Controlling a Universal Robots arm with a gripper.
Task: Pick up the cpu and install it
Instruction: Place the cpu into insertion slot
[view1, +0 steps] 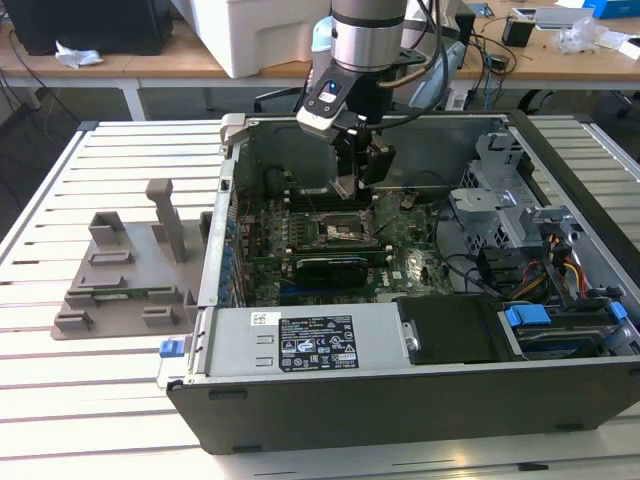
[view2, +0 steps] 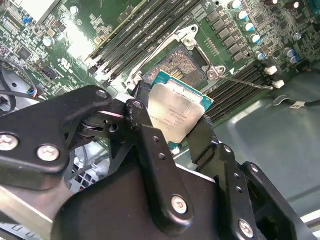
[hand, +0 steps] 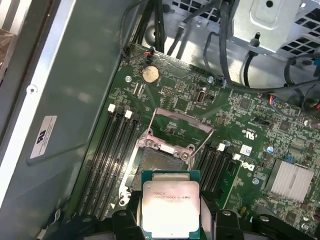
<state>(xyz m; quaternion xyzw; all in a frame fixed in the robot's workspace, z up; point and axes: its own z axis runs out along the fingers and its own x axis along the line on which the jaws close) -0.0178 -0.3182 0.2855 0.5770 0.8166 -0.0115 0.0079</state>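
Silver cpu (hand: 171, 207) clamped between black fingers (view2: 147, 140), above open socket (hand: 158, 162)

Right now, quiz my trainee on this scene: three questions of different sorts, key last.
1. True or false: the gripper is shut on the cpu.
2. The socket on the motherboard is: A) empty B) holding a chip C) hidden under a fan.
3. Fill in: the grey tray lies outside the computer case, on the exterior view's ____.
Key: 1 true; 2 A; 3 left.
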